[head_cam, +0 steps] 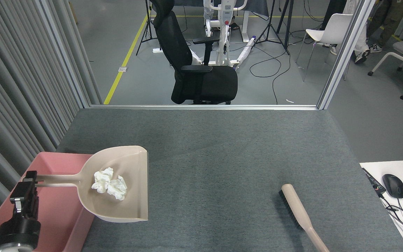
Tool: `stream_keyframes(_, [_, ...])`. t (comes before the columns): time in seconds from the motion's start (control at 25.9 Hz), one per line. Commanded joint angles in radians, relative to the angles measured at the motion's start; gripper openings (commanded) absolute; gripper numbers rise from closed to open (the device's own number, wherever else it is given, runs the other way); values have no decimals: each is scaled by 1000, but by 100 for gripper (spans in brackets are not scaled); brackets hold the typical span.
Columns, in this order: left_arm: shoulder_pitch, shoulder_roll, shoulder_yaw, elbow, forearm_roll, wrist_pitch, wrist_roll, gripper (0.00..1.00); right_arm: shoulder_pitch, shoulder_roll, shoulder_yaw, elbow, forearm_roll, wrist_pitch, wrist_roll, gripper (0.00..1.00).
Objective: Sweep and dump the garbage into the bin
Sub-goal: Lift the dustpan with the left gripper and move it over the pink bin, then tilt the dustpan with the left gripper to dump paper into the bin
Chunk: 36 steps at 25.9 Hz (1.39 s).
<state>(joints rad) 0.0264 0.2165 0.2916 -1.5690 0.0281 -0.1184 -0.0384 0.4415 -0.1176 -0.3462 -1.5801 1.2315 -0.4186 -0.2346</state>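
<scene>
The grey desk [222, 150] lies open across its middle and far half. The brush [301, 217] lies near the right front, with a clear lane between it and the dustpan [124, 189]. The dustpan overhangs the bin's [58, 224] right rim, held by the left end effector [30, 180] above the bin. The curtain wall [19, 87] closes the left side just beside the bin.

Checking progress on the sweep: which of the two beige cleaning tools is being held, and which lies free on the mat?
The dustpan, carrying the garbage, is held by its handle in the left gripper above the bin. The brush lies untouched.
</scene>
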Motion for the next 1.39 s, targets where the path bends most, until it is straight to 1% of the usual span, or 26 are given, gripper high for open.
stream_keyframes(0.0, [0,73,32,11,23,-1,-1,10,0,1,1,0,-1,0,0,98])
stream_keyframes(0.08, [0,115,61,30,44,-6,-14,10,0,1,1,0,0,0,0,98])
stream_keyframes(0.23, [-2,207,83,83,78,-15,-15,10,0,-1,1,0,-1,-2,0,98])
stream_keyframes(0.39, [-10,264,93,109,64,-43,-15,10,-1,-1,1,0,-1,-2,0,98])
stream_keyframes(0.5, [-31,323,101,164,42,-61,-14,10,-1,-1,-1,0,-1,-3,0,98])
stream_keyframes(0.66, [-69,405,104,267,13,-124,-14,10,0,-1,-8,6,-1,-11,-12,98])
stream_keyframes(0.73, [-92,448,103,308,-23,-152,-12,10,0,-1,-11,6,-1,-19,-12,98])
stream_keyframes(0.85, [-108,495,103,319,-119,-187,-12,10,-1,-2,-13,6,-1,-19,-12,98])
stream_keyframes(0.93, [-106,518,101,311,-195,-216,-14,10,-1,-2,-14,6,-3,-19,-12,98])
stream_keyframes(1.01, [-106,529,101,313,-241,-234,-14,10,0,-1,-14,6,-3,-19,-12,98])
stream_keyframes(1.16, [-97,572,100,310,-281,-239,-14,10,2,-1,-16,6,-3,-19,-12,98])
stream_keyframes(1.35, [-99,580,100,308,-303,-239,-14,10,5,-1,-27,5,-9,-19,-12,98])
